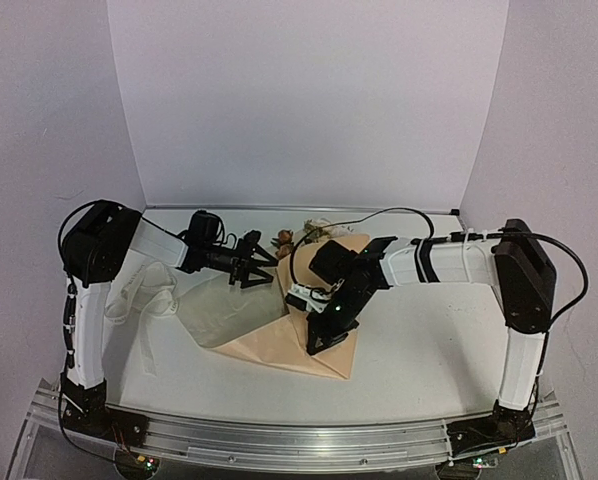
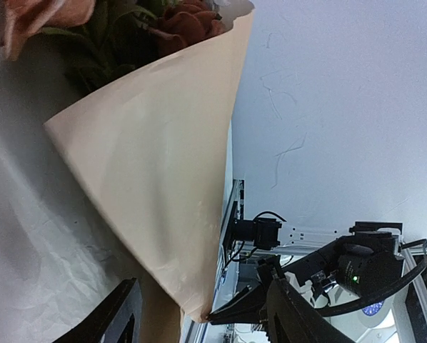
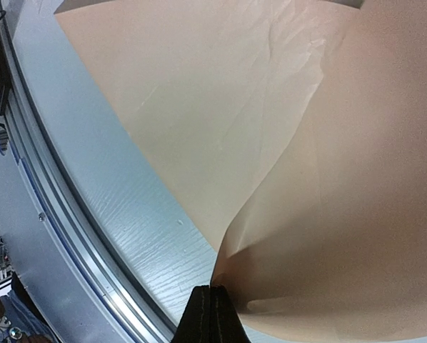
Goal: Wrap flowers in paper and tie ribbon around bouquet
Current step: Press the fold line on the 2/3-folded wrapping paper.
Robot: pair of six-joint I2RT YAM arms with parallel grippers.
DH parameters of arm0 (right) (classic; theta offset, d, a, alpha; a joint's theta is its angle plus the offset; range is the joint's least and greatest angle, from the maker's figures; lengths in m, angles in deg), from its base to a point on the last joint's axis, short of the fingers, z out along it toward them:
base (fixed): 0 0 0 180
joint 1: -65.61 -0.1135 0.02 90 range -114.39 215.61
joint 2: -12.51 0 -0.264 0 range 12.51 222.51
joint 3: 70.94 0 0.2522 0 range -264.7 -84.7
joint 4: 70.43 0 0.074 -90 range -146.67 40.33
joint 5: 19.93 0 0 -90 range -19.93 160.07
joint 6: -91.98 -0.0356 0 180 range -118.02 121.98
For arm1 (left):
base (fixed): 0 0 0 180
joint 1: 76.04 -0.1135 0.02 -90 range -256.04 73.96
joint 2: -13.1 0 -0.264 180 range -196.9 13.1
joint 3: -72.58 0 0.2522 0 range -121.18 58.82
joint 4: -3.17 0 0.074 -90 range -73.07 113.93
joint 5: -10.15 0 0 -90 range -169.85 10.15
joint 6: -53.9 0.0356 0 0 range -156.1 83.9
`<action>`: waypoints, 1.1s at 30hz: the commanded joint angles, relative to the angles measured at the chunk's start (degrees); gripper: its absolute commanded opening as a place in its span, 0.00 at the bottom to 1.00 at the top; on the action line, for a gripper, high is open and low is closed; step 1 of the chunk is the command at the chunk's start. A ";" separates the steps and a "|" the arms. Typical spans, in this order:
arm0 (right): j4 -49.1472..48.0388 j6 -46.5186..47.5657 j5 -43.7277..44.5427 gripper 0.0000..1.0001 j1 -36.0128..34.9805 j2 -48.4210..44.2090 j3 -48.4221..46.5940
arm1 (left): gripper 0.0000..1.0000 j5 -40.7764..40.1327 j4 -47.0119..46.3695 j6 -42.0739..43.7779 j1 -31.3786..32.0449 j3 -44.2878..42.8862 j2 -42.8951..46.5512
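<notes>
while your right fingers (image 3: 203, 321) are sitting clenched at the bottom centre of the right wrist view, right on the fold of the paper (image 3: 199, 107), you are trusting that one contact to hold the wrap shut. i cannot tell whether a layer is actually being nipped or only pinned against the desk (image 3: 106, 193). if it is only being pinned, the stiff sheet is probably going to spring open as you are lifting away.

your left fingers (image 2: 124, 318) are standing released at the bottom of the left wrist view, gripping nothing, with the cone's pointed corner showing between them, so nothing is backing up that hold. the flowers (image 2: 188, 25) are poking out of the wide end at the upper left there, and pushing in from that side is risking crushed heads or stems sliding out.

in the top view the bouquet (image 1: 279, 345) is lying at centre and the ribbon (image 1: 139, 295) is lying bunched at the left, well apart. going for it is leaving the cone unguarded, and its limp loops are liable to snag on the arm.
</notes>
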 commanded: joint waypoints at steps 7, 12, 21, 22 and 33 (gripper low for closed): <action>-3.73 -2.79 3.70 0.44 0.33 0.97 -0.68 | 0.62 -0.81 0.21 -0.97 -1.52 0.74 1.15; -3.78 -6.98 5.44 0.66 2.36 -7.68 3.43 | 0.61 -3.04 9.52 5.88 -1.45 -1.43 2.96; -5.45 -20.79 18.51 0.76 11.77 -16.81 17.23 | 0.61 -8.89 16.32 11.35 2.22 -5.03 3.86; -6.12 -23.01 17.37 0.75 12.91 -15.68 17.43 | 0.61 -9.55 16.31 11.55 2.76 -5.45 3.76; -11.33 -26.88 17.17 0.75 14.02 -6.57 14.98 | 0.65 -11.08 19.08 11.63 8.04 -15.28 -1.26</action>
